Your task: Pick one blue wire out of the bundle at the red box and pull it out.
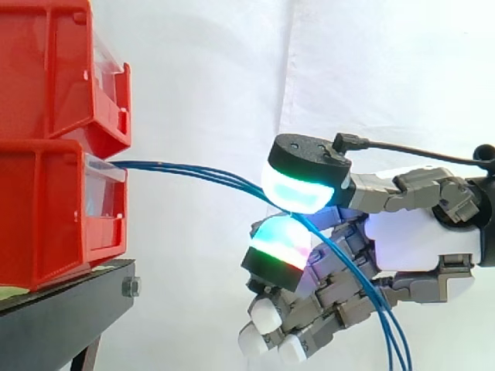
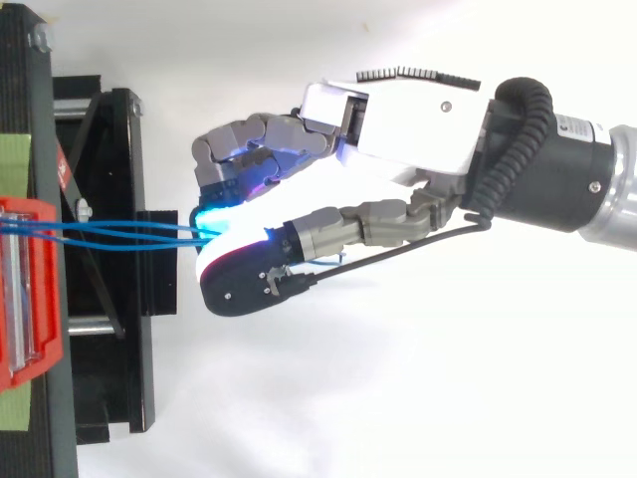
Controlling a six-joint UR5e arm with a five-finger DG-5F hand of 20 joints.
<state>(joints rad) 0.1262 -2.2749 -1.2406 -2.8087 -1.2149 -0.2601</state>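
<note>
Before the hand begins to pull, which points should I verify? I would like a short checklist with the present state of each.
1. The hand pinches the blue wires between two pads: ok.
2. Only one wire is in the pinch: cannot tell; several strands enter it together.
3. The wires enter the lower red bin: ok.
4. The wires run free between bin and hand: ok.
5. That bin rests on the black stand: ok.
</note>
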